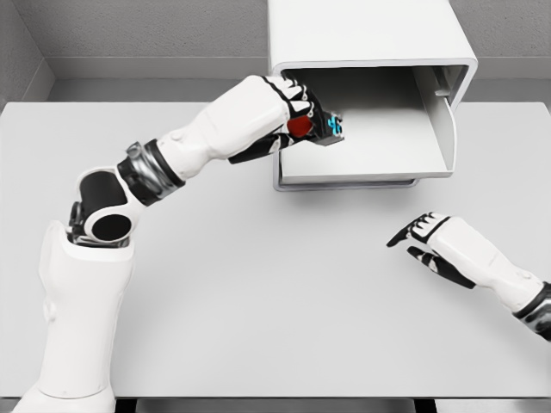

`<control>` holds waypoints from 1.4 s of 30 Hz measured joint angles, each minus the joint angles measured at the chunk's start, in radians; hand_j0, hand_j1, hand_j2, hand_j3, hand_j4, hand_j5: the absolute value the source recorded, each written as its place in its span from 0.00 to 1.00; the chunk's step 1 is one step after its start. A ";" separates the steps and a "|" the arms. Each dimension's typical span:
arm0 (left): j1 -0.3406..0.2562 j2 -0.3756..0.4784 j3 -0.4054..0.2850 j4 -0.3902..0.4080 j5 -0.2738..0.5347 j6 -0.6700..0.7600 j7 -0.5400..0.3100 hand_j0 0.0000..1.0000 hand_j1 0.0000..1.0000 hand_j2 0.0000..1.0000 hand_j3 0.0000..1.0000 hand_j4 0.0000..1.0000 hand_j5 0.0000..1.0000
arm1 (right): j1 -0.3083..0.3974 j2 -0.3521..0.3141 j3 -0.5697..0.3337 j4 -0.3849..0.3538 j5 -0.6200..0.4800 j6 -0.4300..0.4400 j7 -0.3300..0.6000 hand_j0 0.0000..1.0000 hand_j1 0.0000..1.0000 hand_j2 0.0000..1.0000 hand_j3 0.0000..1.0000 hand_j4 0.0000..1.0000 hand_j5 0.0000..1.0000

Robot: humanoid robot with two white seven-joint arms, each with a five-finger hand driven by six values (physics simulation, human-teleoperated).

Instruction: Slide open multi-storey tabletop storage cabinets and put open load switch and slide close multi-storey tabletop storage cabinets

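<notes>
A white storage cabinet [370, 39] stands at the back of the table, and its drawer [430, 176] is pulled out toward me. My left hand [297, 116] reaches over the drawer's left rim, fingers curled around the load switch [325, 127], a small dark block with a red knob and blue terminals. The switch hangs just above the drawer's floor near its left side. My right hand [426, 241] hovers over the table to the right, below the drawer, fingers relaxed and holding nothing.
The grey table [258, 292] spreads wide in front of the cabinet. Grey walls close in behind and at the far left. The drawer's side wall [452, 120] stands raised on its right side.
</notes>
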 measured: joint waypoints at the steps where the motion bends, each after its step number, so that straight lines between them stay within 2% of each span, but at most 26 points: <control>1: 0.000 0.000 -0.005 0.000 -0.005 0.000 0.000 0.41 0.41 0.41 0.41 0.41 0.41 | 0.000 0.001 0.002 -0.006 0.000 0.000 0.001 0.54 0.54 0.54 0.54 0.54 0.54; 5: 0.002 -0.001 -0.024 0.005 -0.027 0.000 0.000 0.41 0.41 0.41 0.41 0.41 0.41 | -0.041 0.003 0.031 -0.019 0.000 0.000 0.002 0.54 0.54 0.54 0.54 0.54 0.54; 11: 0.002 -0.001 -0.047 0.033 -0.068 0.000 0.000 0.41 0.41 0.41 0.41 0.41 0.41 | -0.043 0.003 0.047 -0.023 0.001 0.000 0.002 0.55 0.55 0.55 0.55 0.55 0.55; 16: -0.002 -0.001 -0.066 0.042 -0.094 0.000 0.000 0.41 0.41 0.41 0.41 0.41 0.41 | -0.043 0.003 0.048 -0.022 0.001 0.000 0.001 0.46 0.46 0.46 0.46 0.46 0.46; 30: -0.060 -0.001 -0.100 0.046 -0.107 0.000 0.000 0.42 0.42 0.42 0.42 0.42 0.42 | -0.051 0.002 0.046 -0.022 0.000 0.000 0.001 0.50 0.50 0.50 0.50 0.50 0.50; 42: -0.069 -0.001 -0.134 0.075 -0.108 0.000 0.000 0.44 0.44 0.44 0.44 0.44 0.44 | -0.054 0.003 0.049 -0.006 0.001 0.000 0.001 0.51 0.51 0.51 0.51 0.51 0.51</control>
